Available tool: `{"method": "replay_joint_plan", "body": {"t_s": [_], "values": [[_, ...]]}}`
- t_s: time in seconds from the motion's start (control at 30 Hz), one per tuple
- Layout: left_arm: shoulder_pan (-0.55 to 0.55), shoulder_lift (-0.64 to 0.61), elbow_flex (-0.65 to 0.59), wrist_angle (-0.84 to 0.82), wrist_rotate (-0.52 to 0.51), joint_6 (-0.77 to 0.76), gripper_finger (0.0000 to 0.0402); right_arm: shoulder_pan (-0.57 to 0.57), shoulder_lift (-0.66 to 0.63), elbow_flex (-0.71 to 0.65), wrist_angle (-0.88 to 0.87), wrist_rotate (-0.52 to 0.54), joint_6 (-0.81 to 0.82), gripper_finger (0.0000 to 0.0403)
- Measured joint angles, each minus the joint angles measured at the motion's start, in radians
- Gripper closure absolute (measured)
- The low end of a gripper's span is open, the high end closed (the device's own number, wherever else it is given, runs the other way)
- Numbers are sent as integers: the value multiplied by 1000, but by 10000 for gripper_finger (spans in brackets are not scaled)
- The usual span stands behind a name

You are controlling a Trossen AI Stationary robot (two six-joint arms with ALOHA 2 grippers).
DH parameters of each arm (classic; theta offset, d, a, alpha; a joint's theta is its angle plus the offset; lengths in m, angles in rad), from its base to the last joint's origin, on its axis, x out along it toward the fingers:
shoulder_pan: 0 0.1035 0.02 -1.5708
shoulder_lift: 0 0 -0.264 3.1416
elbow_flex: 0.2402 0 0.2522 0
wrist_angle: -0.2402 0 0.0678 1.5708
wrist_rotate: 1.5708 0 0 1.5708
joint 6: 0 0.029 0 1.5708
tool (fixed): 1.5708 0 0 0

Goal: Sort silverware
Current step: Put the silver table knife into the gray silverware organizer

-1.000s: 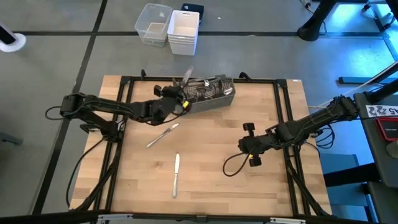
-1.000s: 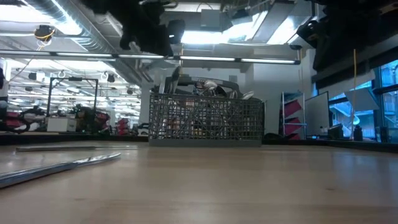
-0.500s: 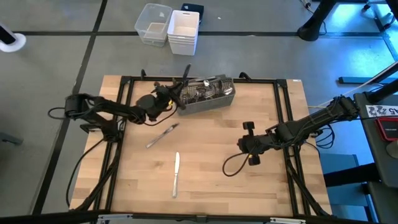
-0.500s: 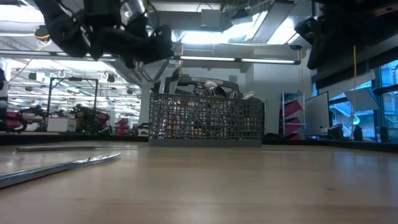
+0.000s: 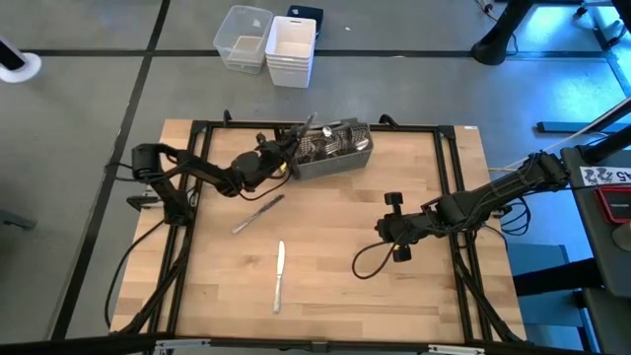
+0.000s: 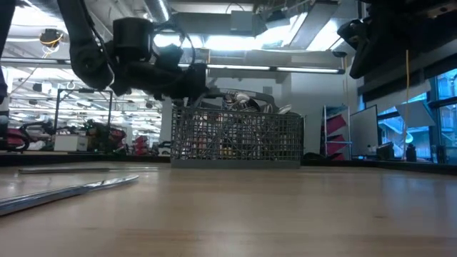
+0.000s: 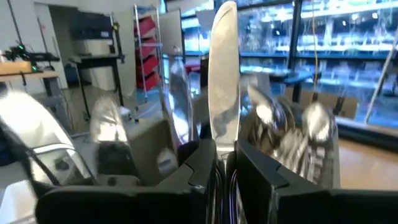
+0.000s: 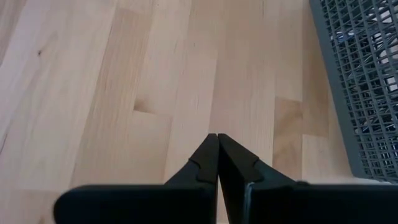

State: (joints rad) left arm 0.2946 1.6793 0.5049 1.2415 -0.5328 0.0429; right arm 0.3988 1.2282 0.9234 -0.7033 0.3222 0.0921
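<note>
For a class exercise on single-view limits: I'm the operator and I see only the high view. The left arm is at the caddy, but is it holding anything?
Observer: Yes. The left gripper is shut on a table knife, blade standing between the fingers.
Operator: Anything else in the caddy?
Observer: More silverware shows just behind the knife.
Operator: And the right gripper?
Observer: The right gripper is shut and empty, over bare table beside the caddy.

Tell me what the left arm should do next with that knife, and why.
Probably lower the knife down into the mesh caddy and let it go. The left end effector is shut on it beside the caddy's other silverware, and two pieces already lie on the table.
</note>
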Motion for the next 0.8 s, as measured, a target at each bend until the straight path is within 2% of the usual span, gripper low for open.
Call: {"method": "replay_joint_plan", "body": {"t_s": [0.27,0.5,0.8], "values": [[-4,35,5,-31,2,-43,357,0,0,0,-2,0,0,393],[-29,36,3,-40,-2,-7,355,0,0,0,-2,0,0,393],[-56,38,2,-47,-27,26,284,0,0,0,-3,-2,4,393]]}}
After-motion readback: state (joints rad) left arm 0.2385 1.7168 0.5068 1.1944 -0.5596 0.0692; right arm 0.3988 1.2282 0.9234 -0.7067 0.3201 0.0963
